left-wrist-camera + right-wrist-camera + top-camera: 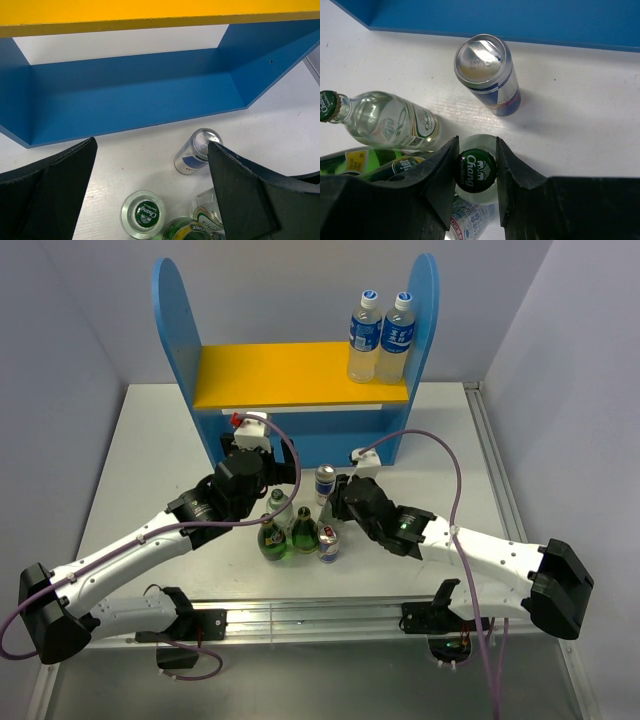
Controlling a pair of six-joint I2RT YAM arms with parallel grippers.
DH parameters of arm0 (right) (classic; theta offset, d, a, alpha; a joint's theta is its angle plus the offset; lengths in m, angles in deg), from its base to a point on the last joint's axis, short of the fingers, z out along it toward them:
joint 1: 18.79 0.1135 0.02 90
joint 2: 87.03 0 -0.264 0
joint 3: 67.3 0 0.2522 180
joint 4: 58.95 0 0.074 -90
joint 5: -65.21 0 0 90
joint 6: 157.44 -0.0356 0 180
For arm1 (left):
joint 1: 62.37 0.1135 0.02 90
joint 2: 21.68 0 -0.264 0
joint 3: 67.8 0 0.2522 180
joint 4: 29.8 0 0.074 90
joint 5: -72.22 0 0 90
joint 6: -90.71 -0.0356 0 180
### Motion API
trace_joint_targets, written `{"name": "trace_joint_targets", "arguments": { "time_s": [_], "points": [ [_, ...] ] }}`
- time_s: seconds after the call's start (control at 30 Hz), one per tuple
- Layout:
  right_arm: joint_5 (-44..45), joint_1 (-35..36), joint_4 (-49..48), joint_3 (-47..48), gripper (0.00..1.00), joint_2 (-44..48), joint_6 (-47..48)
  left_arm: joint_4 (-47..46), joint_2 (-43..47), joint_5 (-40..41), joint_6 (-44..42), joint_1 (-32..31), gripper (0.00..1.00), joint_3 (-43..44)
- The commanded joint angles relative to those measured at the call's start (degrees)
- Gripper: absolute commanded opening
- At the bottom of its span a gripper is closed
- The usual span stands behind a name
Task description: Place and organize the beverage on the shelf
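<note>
The right gripper (476,150) clamps the green-capped neck of a clear glass bottle (475,172) in front of the blue, yellow-topped shelf (270,375). The left gripper (151,150) hangs wide open, holding nothing.

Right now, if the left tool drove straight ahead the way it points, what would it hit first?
Likely the shelf, at its lower bay; the can sits close beside the line. Depth unclear.
</note>
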Motion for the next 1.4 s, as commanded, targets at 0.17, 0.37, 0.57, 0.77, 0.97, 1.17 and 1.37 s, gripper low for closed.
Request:
{"name": "trace_joint_targets", "arguments": {
  "time_s": [0.17,0.37,0.57,0.77,0.97,1.17,1.37],
  "points": [
    [3.7,0.3,3.0,4.7,0.0,0.3,1.4,-2.0,1.6,1.8,0.9,-0.3,0.99,-0.4],
    [10.1,0.4,9.6,15.6,0.0,1.3,6.6,-1.0,2.1,2.8,0.6,-0.3,0.99,1.0],
    [14.3,0.3,12.6,30.9,0.0,-0.6,14.5,2.0,3.2,5.8,1.4,-0.4,0.99,3.7],
    [14.1,0.2,8.3,47.6,0.0,-6.3,24.7,7.0,5.6,12.3,3.8,-0.3,0.99,8.1],
    [8.2,-1.1,10.3,74.4,0.0,-22.0,30.1,10.8,8.9,17.8,4.1,-0.2,0.99,10.8],
    [2.1,-4.7,17.1,104.1,0.0,-41.2,30.4,13.0,12.6,18.7,3.5,-0.2,0.99,10.7],
    [-5.2,-9.6,8.1,99.4,0.0,-43.6,28.3,13.7,15.2,18.4,3.3,-0.2,0.99,9.1]
  ]
}}
